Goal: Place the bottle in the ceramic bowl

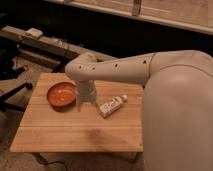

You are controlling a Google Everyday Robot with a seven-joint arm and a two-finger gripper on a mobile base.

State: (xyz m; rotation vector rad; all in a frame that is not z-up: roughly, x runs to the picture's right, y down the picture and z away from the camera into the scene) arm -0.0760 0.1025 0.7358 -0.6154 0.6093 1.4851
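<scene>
The small white bottle (111, 106) with a brownish label lies on its side on the wooden table (75, 130), near the middle right. The orange-red ceramic bowl (61, 94) sits on the table's left side, empty. My gripper (86, 104) hangs from the white arm over the table, between the bowl and the bottle, just right of the bowl's rim and a little left of the bottle. It holds nothing that I can see.
The white arm (150, 67) reaches in from the right and its large body covers the table's right edge. A dark bench with a small white box (34, 33) runs behind the table. Chair legs (10, 95) stand at the left.
</scene>
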